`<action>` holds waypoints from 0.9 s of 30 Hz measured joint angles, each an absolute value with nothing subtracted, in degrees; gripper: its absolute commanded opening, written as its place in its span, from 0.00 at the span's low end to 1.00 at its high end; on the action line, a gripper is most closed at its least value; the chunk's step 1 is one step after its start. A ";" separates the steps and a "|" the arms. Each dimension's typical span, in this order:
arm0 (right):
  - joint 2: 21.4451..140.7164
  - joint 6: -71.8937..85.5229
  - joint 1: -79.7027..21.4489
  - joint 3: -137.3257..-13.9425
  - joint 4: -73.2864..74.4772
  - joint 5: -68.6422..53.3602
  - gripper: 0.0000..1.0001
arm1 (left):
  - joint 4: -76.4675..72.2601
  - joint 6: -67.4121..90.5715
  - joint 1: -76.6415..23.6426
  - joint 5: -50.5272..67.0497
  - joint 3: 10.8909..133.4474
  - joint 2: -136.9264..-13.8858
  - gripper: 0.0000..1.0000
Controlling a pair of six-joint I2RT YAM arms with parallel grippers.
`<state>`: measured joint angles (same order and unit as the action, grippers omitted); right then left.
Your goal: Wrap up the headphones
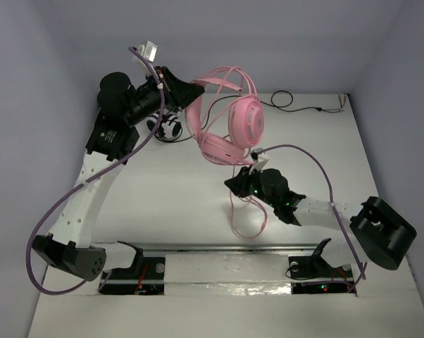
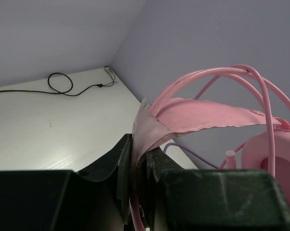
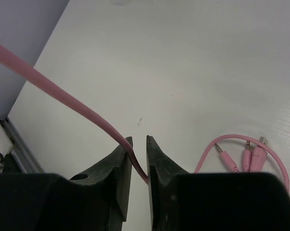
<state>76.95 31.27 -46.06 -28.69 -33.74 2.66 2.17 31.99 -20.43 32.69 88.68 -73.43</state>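
Item: pink headphones [image 1: 233, 123]. Location: held up off the table [image 1: 163, 204], over its far half, between my two arms. One round earcup [image 1: 246, 118] faces the overhead camera. The other hangs lower, just above my right claw [image 1: 244, 182].

Holder: left claw [image 1: 196, 90], closed tight on the soft inner strap [image 2: 198, 115] of the headband. In the left wrist view the strap's end sits crumpled between my fingers [image 2: 121, 163], with thin pink arches rising above it and an earcup at the right edge.

Second claw: right, low and just below the headphones. Its jaws stand a narrow way apart, and the gap is wider than the thin pink cable [image 3: 63, 96] running through it. The cable leans on the inner face of one finger. As far as the wrist view shows, it is not pinched from both sides.

Cable run: down from the headphones, through my right claw, then slack onto the table in a loop near the front rail [image 1: 226, 248]. Its pink plugs [image 3: 241, 156] lie flat on the table beside that claw.

Also on the table: a small black-and-white headset [image 1: 170, 129] at the far side, behind my left arm. A thin black cord [image 1: 296, 107] curls along the far edge, well apart from everything pink.
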 measured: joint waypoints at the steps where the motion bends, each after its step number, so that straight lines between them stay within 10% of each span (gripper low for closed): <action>1: 77.49 31.42 -46.09 -28.69 -34.26 2.26 0.12 | 1.74 32.36 -20.36 32.51 88.53 -73.38 0.00; 27: 79.20 37.74 -71.40 -34.15 -28.42 7.92 0.00 | -10.70 39.09 -19.77 -10.13 57.43 -65.93 0.00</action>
<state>79.20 37.74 -71.40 -34.15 -28.42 7.92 -10.70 39.09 -19.77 -10.13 57.43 -65.93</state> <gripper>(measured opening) 0.076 0.098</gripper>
